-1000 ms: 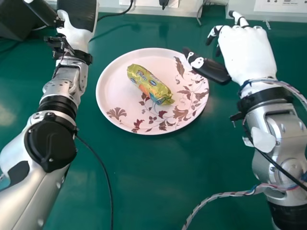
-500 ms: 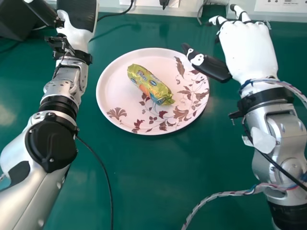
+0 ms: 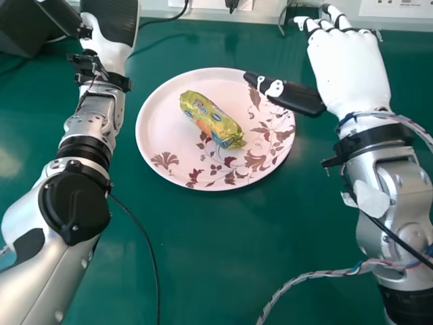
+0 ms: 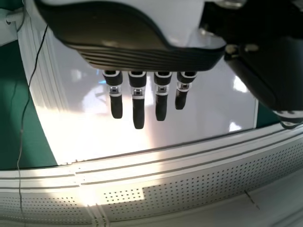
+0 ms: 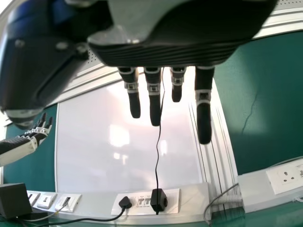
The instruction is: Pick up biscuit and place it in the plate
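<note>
In the head view the biscuit packet (image 3: 212, 120), yellow-green and wrapped, lies on the round pink plate (image 3: 159, 152) with its leaf pattern. My right hand (image 3: 348, 71) is beyond and to the right of the plate, palm down, its thumb reaching over the plate's right far rim, apart from the packet. My left hand (image 3: 111, 40) stands at the far left, away from the plate and holding nothing. In the left wrist view the left hand (image 4: 138, 106) has straight fingers; in the right wrist view the fingers of the right hand (image 5: 155, 101) are partly bent.
The plate rests on a green table (image 3: 203, 244). A black box (image 3: 26, 27) stands at the far left corner. A black cable (image 3: 150, 250) runs along the table beside the left arm, and wall sockets line the far edge.
The right hand's thumb has swung left over the plate's rim, and its fingers have straightened somewhat. The left arm has shifted very slightly; packet and plate have not moved.
</note>
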You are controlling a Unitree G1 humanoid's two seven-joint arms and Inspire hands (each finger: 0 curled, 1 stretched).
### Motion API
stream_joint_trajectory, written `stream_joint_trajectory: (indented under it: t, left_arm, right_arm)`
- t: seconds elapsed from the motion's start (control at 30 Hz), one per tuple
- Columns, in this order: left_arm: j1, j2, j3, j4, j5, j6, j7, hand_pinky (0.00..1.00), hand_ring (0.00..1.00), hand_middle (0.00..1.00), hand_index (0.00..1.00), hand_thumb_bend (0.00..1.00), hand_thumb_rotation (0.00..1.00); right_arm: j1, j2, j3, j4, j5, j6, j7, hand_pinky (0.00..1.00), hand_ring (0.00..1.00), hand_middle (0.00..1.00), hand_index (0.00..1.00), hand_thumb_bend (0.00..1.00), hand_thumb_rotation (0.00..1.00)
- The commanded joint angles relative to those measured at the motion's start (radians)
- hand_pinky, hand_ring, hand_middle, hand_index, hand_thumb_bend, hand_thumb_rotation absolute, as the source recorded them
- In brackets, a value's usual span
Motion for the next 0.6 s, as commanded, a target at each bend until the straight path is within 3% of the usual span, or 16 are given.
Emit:
stream_joint_trajectory:
  t: [0.0,0.57]
  left_arm:
    - [0.008,-0.003,-0.01,-0.003,0.006,-0.006,-0.011,0.87,0.84,0.93,1.0,1.0,0.83]
    - [0.006,-0.012,-0.006,-0.012,-0.001,-0.01,-0.002,0.89,0.85,0.92,1.0,1.0,0.81]
  right_arm:
    - [0.011,-0.003,-0.003,-0.013,0.003,0.002,-0.001,0.44,0.66,0.85,0.91,1.0,0.69]
    - [0.011,0.013,-0.011,-0.045,0.052,0.0,-0.013,0.72,0.91,1.0,0.99,1.0,0.75]
